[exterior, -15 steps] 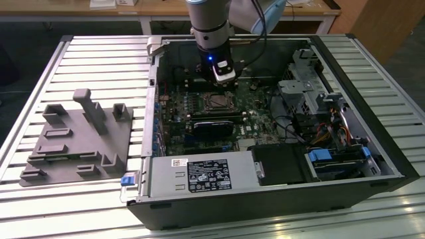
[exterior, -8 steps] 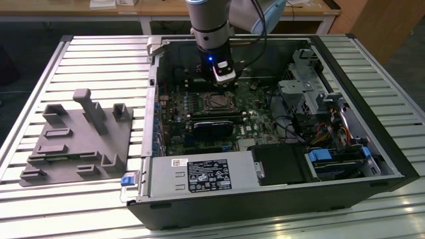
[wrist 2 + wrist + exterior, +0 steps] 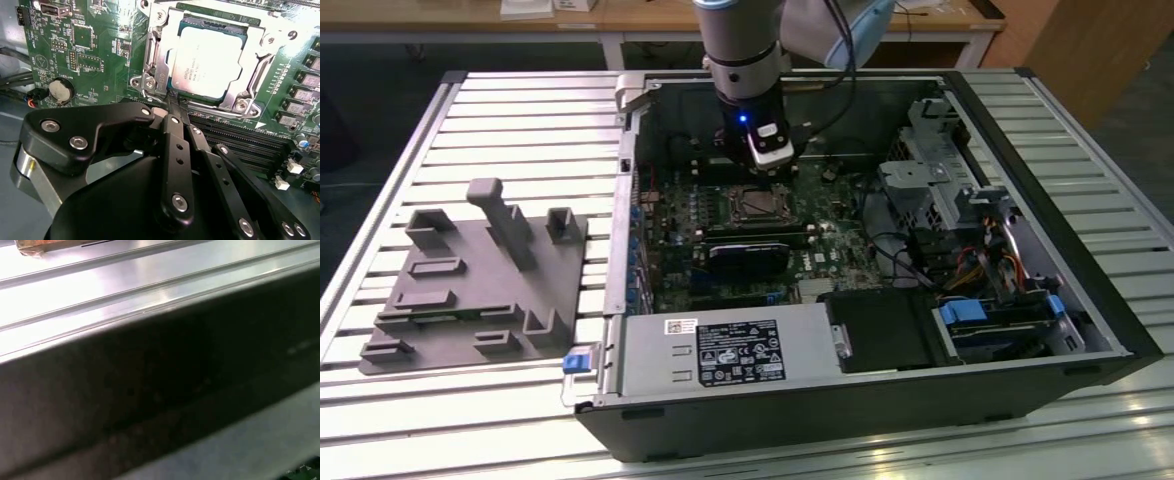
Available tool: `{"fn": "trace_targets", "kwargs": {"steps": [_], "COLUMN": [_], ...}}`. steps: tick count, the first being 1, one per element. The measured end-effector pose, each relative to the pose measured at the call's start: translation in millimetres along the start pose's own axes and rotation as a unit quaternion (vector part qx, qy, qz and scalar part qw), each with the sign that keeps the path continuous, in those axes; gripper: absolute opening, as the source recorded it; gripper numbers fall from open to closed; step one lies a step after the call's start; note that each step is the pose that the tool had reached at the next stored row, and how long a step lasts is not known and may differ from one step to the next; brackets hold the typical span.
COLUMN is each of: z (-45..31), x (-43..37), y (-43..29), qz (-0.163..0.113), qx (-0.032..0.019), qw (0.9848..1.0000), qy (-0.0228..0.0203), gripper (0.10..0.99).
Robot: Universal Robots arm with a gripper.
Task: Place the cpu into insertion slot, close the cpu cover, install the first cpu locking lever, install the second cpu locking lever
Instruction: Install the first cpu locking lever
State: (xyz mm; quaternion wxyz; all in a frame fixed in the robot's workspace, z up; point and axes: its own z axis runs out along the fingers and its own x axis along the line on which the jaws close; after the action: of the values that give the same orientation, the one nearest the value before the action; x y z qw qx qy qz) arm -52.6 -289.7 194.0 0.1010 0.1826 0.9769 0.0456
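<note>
Cpu (image 3: 207, 62) is seen lying flat in the slot (image 3: 240, 26) in the second wrist view, with its silver top facing up. The cover (image 3: 161, 40) is shut down over it, so the cpu is framed by the cover's big window. Green board (image 3: 90, 50) is seen all around the slot, and a round battery (image 3: 60, 91) is set on it, well apart from the slot.

The claw (image 3: 174, 107) is held with its two black fingers (image 3: 176, 150) drawn close together, so that hardly any gap is left. The tips are placed right at the edge of the cover. Whether something thin is pinched there cannot be told.

In the exterior view, the claw (image 3: 771, 170) is seen in the upper middle of the frame, inside the open case (image 3: 854, 410), just above the slot (image 3: 755, 205). A grey tray (image 3: 467, 280) is laid on the table (image 3: 520, 110) at the exterior view's left.
</note>
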Motion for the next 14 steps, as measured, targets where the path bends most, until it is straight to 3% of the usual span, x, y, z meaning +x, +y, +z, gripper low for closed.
{"fn": "trace_targets", "kwargs": {"steps": [9, 14], "z": [-0.6, -13.7], "x": [-0.1, -2.6], "y": [0.1, 1.8], "qz": [0.000, 0.000], "qx": [-0.0018, -0.0019], "qw": [1.0000, 1.0000], "qy": [0.0005, 0.0001], "gripper": [0.106, 0.106]}}
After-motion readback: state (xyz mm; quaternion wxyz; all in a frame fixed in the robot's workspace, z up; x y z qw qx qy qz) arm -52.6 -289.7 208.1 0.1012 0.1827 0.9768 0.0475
